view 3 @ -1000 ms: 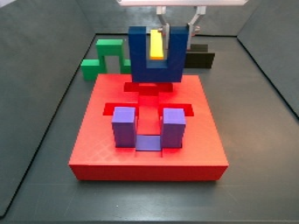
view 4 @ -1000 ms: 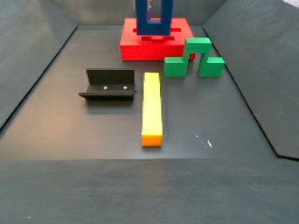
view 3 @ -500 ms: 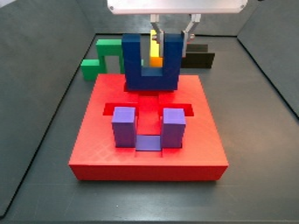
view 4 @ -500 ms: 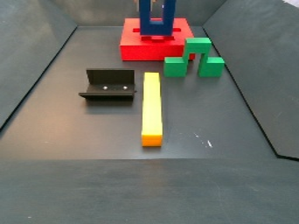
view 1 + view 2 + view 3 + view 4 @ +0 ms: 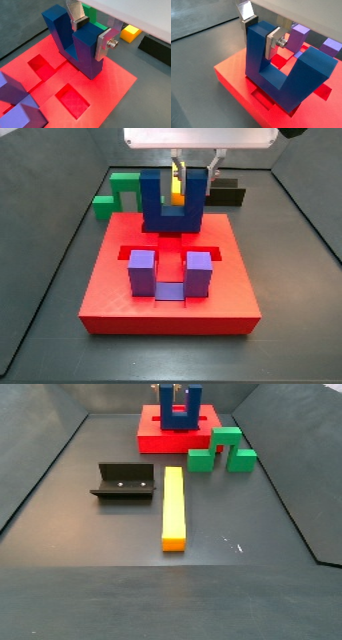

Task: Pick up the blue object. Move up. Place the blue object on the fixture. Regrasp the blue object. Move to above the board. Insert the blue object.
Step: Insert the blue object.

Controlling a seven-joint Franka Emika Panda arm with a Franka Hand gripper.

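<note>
The blue object (image 5: pixel 175 210), a dark blue U with its prongs up, stands over the far part of the red board (image 5: pixel 120 303). Its base is down at a recessed slot; how deep it sits I cannot tell. My gripper (image 5: pixel 195 173) comes from above and is shut on one prong. Both wrist views show the silver fingers (image 5: pixel 105 44) (image 5: pixel 272 43) pressed on that prong's two sides, with the gripper (image 5: pixel 90 29) (image 5: pixel 261 33) around the blue object (image 5: pixel 83 57) (image 5: pixel 298 75). The fixture (image 5: pixel 123 482) stands on the floor away from the board (image 5: pixel 154 441).
A lilac-purple U block (image 5: pixel 168 274) stands in the board's near slot. A green block (image 5: pixel 221 450) (image 5: pixel 123 188) sits beside the board. A long yellow bar (image 5: pixel 173 506) lies on the floor next to the fixture. Grey walls enclose the floor.
My gripper has come down with the blue object, bringing its base from above the board to the far slot. Since half a second ago it has barely moved.
</note>
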